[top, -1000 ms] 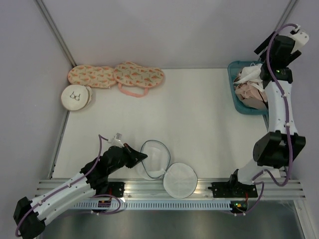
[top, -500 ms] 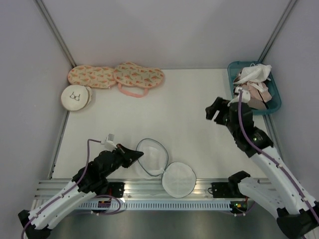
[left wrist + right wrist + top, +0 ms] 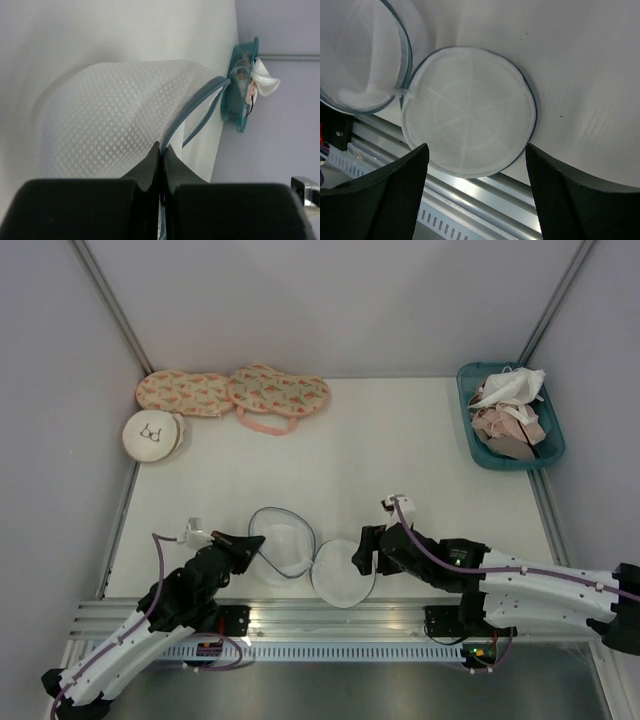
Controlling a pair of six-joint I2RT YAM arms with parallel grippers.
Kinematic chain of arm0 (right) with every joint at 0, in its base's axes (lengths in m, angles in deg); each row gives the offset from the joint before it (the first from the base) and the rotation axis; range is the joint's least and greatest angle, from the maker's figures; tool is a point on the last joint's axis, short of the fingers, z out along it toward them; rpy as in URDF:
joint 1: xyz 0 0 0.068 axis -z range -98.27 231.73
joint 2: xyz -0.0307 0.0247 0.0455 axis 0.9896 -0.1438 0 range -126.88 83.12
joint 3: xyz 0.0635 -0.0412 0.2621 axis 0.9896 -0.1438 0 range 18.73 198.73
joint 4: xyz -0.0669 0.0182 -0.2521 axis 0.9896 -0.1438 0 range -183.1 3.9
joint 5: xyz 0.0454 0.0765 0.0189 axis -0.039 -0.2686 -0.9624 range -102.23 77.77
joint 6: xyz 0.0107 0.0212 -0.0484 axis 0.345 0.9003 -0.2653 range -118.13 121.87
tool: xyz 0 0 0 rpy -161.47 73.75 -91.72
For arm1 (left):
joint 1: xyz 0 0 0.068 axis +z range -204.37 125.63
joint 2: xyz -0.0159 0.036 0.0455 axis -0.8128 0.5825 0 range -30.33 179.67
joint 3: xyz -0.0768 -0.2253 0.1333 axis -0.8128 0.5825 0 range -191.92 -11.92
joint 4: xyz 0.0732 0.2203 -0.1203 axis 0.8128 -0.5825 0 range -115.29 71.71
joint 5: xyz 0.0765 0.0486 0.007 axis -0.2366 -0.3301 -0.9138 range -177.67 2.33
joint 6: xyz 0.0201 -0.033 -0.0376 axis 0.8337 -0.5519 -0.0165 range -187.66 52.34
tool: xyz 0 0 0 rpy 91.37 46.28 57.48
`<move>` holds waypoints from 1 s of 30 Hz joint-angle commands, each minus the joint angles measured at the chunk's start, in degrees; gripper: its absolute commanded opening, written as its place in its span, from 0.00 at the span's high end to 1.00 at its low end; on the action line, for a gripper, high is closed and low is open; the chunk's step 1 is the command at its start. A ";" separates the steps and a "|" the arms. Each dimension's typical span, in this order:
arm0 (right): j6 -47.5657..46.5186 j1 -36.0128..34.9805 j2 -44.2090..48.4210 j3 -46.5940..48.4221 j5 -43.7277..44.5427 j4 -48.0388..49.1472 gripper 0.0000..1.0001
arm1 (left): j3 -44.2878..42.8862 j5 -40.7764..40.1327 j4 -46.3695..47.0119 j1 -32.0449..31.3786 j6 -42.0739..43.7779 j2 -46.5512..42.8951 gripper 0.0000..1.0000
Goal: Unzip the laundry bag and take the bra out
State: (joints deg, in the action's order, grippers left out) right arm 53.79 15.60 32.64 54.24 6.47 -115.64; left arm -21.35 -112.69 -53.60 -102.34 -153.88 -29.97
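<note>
The laundry bag (image 3: 282, 543) lies unzipped near the table's front edge, a white mesh pouch with a dark zipper rim. Its round lid (image 3: 338, 578) is folded out flat to the right. My left gripper (image 3: 256, 540) is shut on the bag's zipper rim (image 3: 186, 112) at its left side. My right gripper (image 3: 362, 552) is open and empty, hovering just above the lid (image 3: 470, 110). The white bra (image 3: 512, 388) lies on top of the garments in the teal bin (image 3: 478, 455), and it also shows in the left wrist view (image 3: 265, 82).
Two pink patterned cases (image 3: 235, 392) and a cream round pouch (image 3: 153, 434) sit at the far left corner. The teal bin holds pink and beige garments (image 3: 510, 430). The metal rail (image 3: 300, 625) runs along the near edge, just under the lid.
My right arm swung from the teal bin down to the front of the table, over the bag's lid. My left gripper dragged the bag a little to the left.
</note>
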 commanded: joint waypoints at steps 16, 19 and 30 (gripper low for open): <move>32.45 -17.81 -12.44 -8.70 21.10 14.50 0.39 | -3.23 -10.15 -5.74 0.24 -5.02 -3.79 0.98; 34.91 -18.42 -14.03 -9.49 22.69 16.88 0.41 | -2.35 -8.39 -5.74 0.24 -5.02 -3.70 0.98; 41.24 -18.51 -20.70 -11.33 25.16 20.48 0.44 | -0.41 -2.85 -5.82 0.24 -4.66 -3.52 0.98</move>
State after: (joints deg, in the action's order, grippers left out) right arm 91.23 -2.43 13.80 43.77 29.00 -98.20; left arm -22.07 -117.43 -59.00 -102.34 -156.83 -29.95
